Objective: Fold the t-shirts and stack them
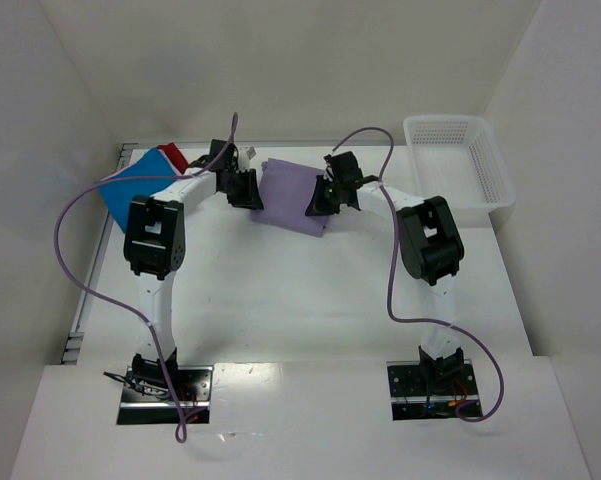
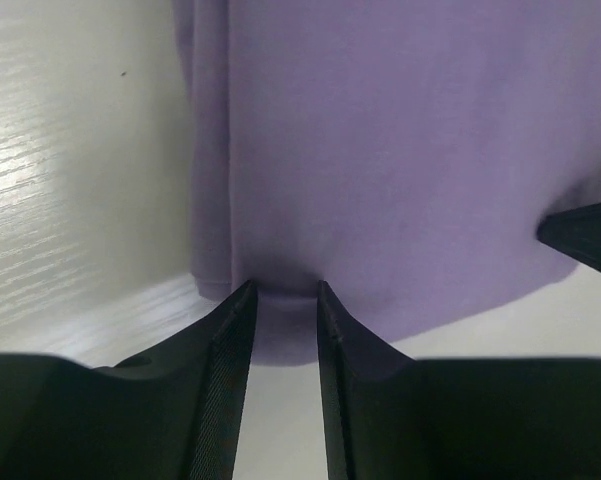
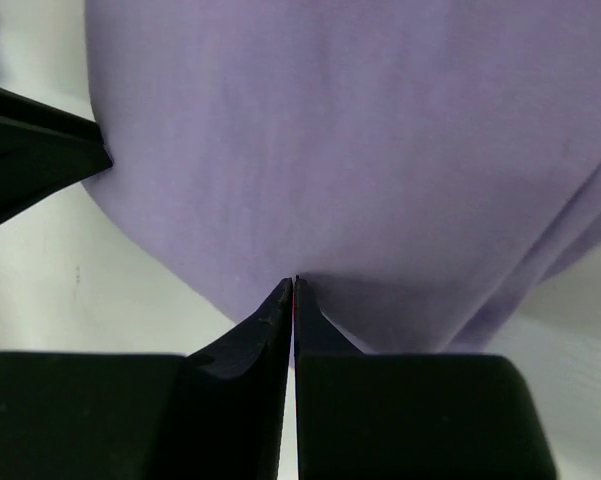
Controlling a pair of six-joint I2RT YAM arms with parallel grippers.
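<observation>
The lavender t-shirt (image 1: 292, 197) lies folded into a rough rectangle at the back middle of the table. My left gripper (image 1: 244, 190) is at its left edge. In the left wrist view (image 2: 282, 290) the jaws stand a little apart, with the shirt's edge (image 2: 400, 150) between the tips. My right gripper (image 1: 323, 196) is at the shirt's right edge. In the right wrist view (image 3: 294, 283) the jaws are closed, tips pinching the cloth (image 3: 360, 140). A blue shirt (image 1: 135, 186) and a red one (image 1: 174, 155) lie folded at the back left.
A white mesh basket (image 1: 458, 160) stands at the back right. White walls close in the table at the back and sides. Purple cables loop above both arms.
</observation>
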